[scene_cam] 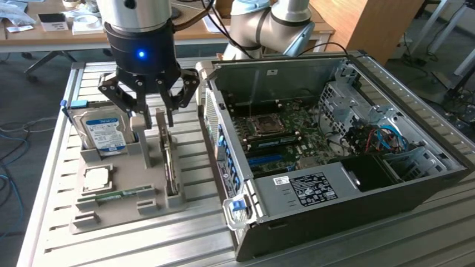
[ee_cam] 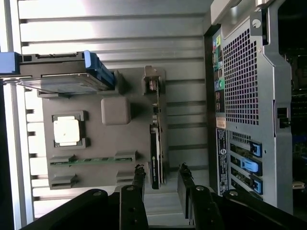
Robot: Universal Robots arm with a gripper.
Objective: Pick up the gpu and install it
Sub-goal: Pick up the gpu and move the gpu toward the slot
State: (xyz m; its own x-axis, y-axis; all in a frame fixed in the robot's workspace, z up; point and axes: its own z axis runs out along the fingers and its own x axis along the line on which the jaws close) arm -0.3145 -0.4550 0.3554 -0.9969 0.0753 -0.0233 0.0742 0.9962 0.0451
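Observation:
The gpu (scene_cam: 169, 161) is a thin dark card standing on edge in a slot of the grey parts holder (scene_cam: 111, 218). The wrist view looks down on the gpu (ee_cam: 155, 148), with its pale metal bracket (ee_cam: 152, 84) at the far end. My gripper (scene_cam: 156, 114) hangs open above the card in the exterior view. The wrist view shows my gripper (ee_cam: 162, 176) with one black finger (ee_cam: 139, 178) on each side of the card's near end, apart from it. Nothing is gripped.
The holder also carries a blue-labelled hard drive (scene_cam: 104, 132) on edge, a square processor (scene_cam: 97, 178) and a green memory stick (scene_cam: 119, 194). The open computer case (scene_cam: 334, 144) lies at the exterior view's right, motherboard (scene_cam: 278, 130) exposed. A slatted metal table (scene_cam: 148, 245) is beneath.

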